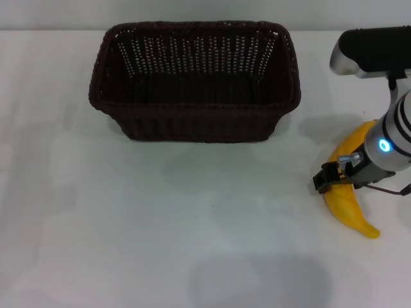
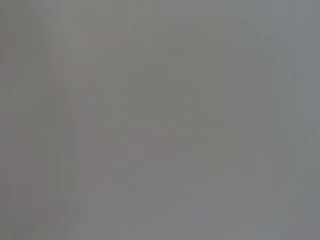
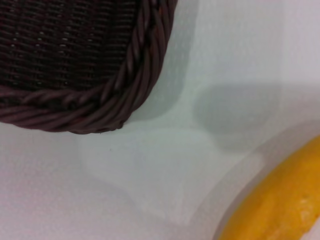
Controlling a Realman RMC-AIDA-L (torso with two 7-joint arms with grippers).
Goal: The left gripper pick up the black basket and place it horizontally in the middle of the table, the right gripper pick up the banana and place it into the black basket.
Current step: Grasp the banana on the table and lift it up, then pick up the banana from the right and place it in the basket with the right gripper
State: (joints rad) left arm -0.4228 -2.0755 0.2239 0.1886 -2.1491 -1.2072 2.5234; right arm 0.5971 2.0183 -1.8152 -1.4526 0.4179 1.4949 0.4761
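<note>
Black basket (image 1: 194,80) sits upright, long side across, on the counter (image 1: 160,218), well off to the left of my right end effector (image 1: 335,176). Banana (image 1: 350,192) lies directly under that end effector, touching it across its middle; I cannot tell whether the fingers are clamped. Left end effector is out of sight. Right wrist view: basket corner (image 3: 125,75), banana (image 3: 280,205) apart from it.
</note>
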